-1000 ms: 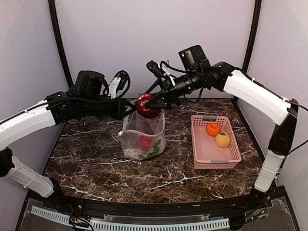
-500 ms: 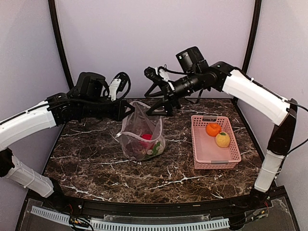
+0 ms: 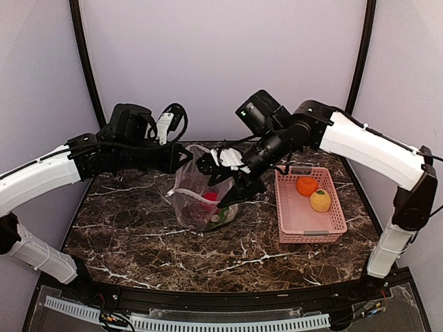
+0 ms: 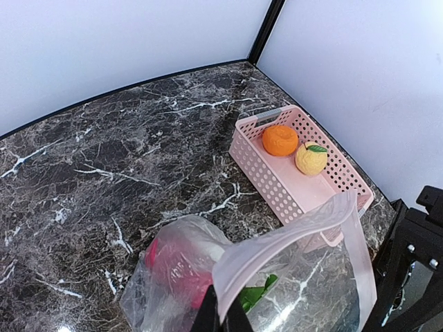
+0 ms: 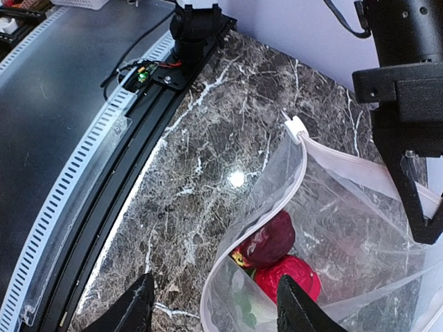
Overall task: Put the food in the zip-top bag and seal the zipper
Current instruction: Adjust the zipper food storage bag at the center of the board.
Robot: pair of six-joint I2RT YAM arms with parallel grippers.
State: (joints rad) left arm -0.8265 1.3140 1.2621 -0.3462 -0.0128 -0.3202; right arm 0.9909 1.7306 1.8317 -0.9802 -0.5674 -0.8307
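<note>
The dark marble table [image 3: 138, 235] (veined with white) carries the zip-top bag [image 3: 197, 202] near its middle and a pink basket [image 3: 299, 220] toward its right edge.

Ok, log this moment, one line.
left end effector: shut on bag | right end effector: open, above bag | bagged: maroon piece, red ball | basket: orange, yellow

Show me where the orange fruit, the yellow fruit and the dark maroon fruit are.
orange fruit [image 4: 280, 140], left wrist view, its middle.
yellow fruit [image 4: 309, 162], left wrist view, its body under the green leaf.
dark maroon fruit [image 5: 268, 238], right wrist view, middle of its visible side.
</note>
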